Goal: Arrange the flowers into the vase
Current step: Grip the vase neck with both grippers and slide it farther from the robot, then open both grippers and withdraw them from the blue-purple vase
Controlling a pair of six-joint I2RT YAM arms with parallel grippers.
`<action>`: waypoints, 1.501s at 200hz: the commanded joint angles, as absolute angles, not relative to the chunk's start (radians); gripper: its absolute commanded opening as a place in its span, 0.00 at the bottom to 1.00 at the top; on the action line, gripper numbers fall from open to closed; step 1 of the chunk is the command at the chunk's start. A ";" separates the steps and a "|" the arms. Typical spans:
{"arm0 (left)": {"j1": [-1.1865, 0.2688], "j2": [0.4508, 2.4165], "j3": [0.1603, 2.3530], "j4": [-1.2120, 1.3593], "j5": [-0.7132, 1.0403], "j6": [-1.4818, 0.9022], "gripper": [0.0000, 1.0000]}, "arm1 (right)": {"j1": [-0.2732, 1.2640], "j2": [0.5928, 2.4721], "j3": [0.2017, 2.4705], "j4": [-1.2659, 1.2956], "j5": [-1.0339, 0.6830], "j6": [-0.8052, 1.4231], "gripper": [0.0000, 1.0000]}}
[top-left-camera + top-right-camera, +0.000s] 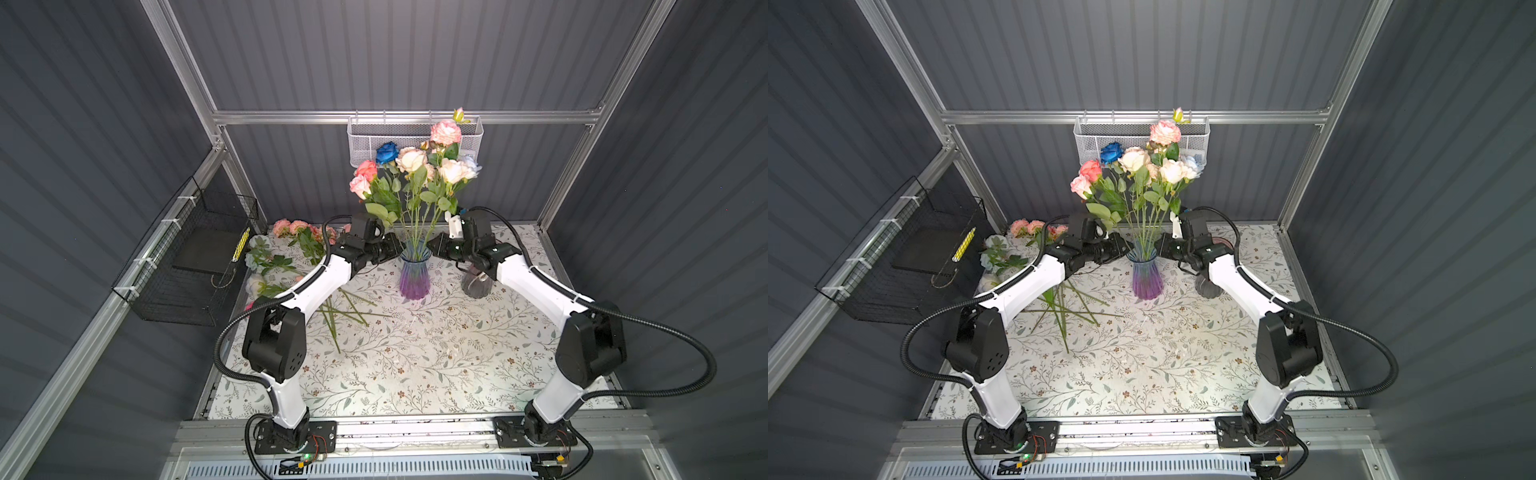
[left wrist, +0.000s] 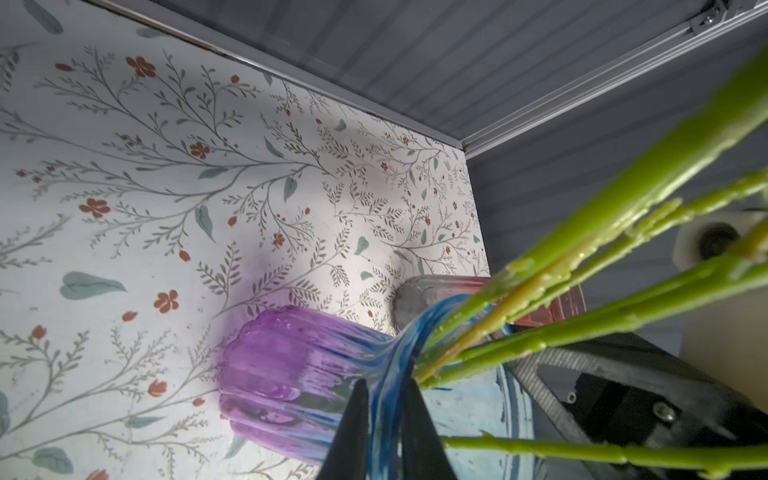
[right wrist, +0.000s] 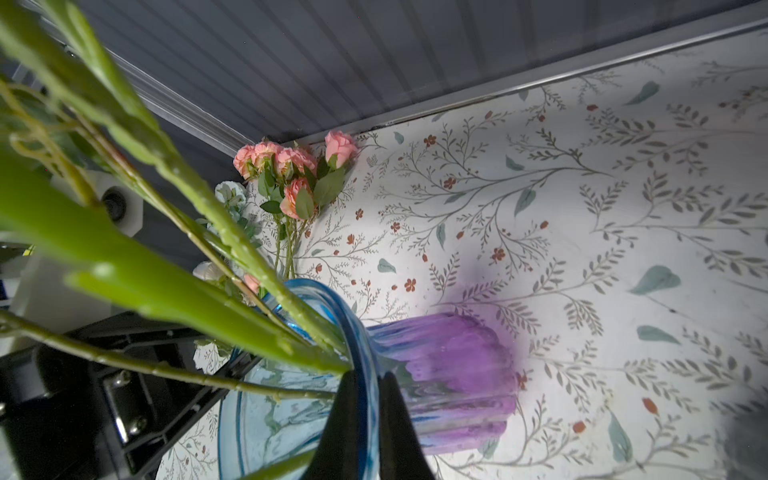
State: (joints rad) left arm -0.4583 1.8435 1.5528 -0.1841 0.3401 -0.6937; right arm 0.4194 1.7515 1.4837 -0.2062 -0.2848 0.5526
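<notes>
Left gripper and right gripper each clamped on rim of ribbed blue-to-purple glass vase, frame centre. Pink, cream and blue long-stemmed flowers standing inside it.

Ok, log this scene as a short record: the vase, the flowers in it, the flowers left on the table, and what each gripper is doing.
vase: blue-to-purple glass, upright, mid-table
flowers in vase: pink, coral, cream, white, one blue
flowers on table: lying flat, at the left
left gripper: shut on the vase rim
right gripper: shut on the rim, opposite side
grey vase: right of the vase, partly hidden
</notes>
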 commanded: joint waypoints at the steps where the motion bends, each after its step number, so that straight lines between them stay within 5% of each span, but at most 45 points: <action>1: -0.418 1.882 1.639 -0.162 0.337 -0.678 0.03 | 0.423 1.800 1.581 -0.201 -0.382 0.526 0.07; 74: -0.400 1.978 1.780 -0.211 0.342 -0.668 0.07 | 0.401 1.885 1.654 -0.166 -0.413 0.565 0.11; 108: -0.400 1.955 1.753 -0.212 0.295 -0.671 0.18 | 0.394 1.858 1.598 -0.121 -0.407 0.596 0.29; 131: -0.400 1.930 1.736 -0.203 0.279 -0.675 0.29 | 0.375 1.829 1.562 -0.094 -0.416 0.620 0.36; 186: -0.400 1.883 1.694 -0.199 0.255 -0.685 0.38 | 0.331 1.749 1.462 -0.047 -0.421 0.674 0.50; 300: -0.385 1.600 1.424 -0.229 0.080 -0.677 0.56 | 0.313 1.461 1.235 -0.133 -0.324 0.657 0.62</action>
State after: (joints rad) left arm -0.3962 1.6772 1.4872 -0.2253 0.1127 -0.6846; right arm 0.3168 1.5421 1.2720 -0.1062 -0.3355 0.6697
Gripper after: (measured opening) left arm 0.544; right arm 0.615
